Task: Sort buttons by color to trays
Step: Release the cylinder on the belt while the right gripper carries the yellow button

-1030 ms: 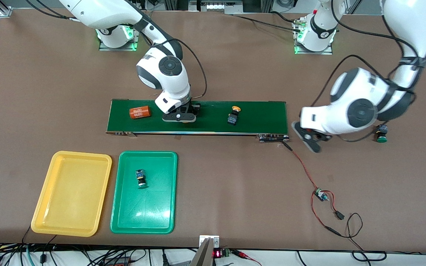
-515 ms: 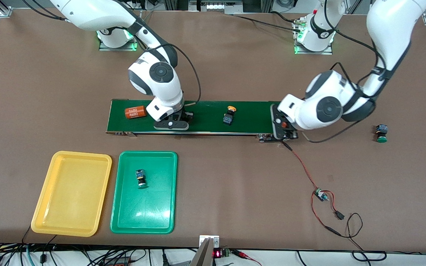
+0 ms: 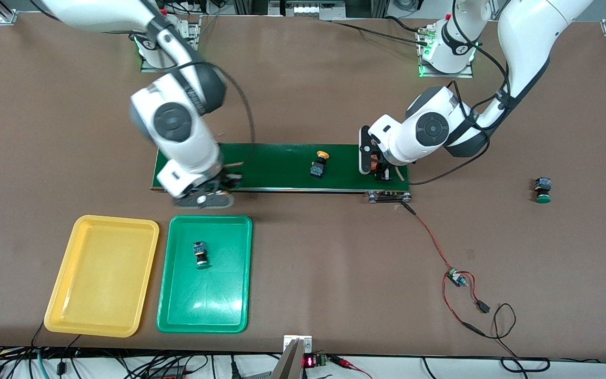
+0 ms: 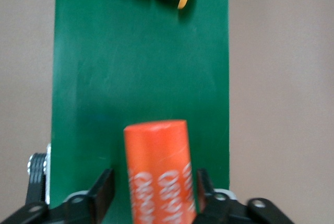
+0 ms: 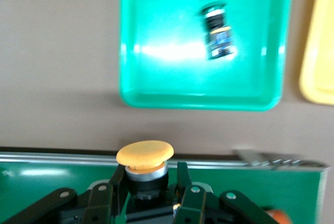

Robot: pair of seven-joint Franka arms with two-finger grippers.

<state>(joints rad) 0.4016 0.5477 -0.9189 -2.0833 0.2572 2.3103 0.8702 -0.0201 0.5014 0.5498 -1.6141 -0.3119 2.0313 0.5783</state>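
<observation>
My right gripper [image 3: 203, 199] is over the near edge of the conveyor belt [image 3: 282, 163], just above the green tray [image 3: 203, 300]. It is shut on a yellow button [image 5: 144, 153]. The right wrist view shows a green button [image 5: 218, 31] lying in the green tray [image 5: 156, 51]; this button also shows in the front view [image 3: 200, 254]. The yellow tray [image 3: 100, 273] beside it holds nothing. A second yellow button [image 3: 319, 164] lies on the belt. A second green button [image 3: 541, 190] stands on the table at the left arm's end. My left gripper [image 3: 374, 164] is open around an orange cylinder [image 4: 156, 156].
The dark-green belt runs across the table's middle. A red-and-black wire with a small board [image 3: 455, 276] trails from the belt's end at the left arm's side toward the front camera. A bit of another orange cylinder [image 5: 276, 216] shows on the belt near my right gripper.
My right gripper has moved off the belt toward the trays with the yellow button. My left arm swung in over the belt's end. The loose yellow button drifted toward the right arm's end.
</observation>
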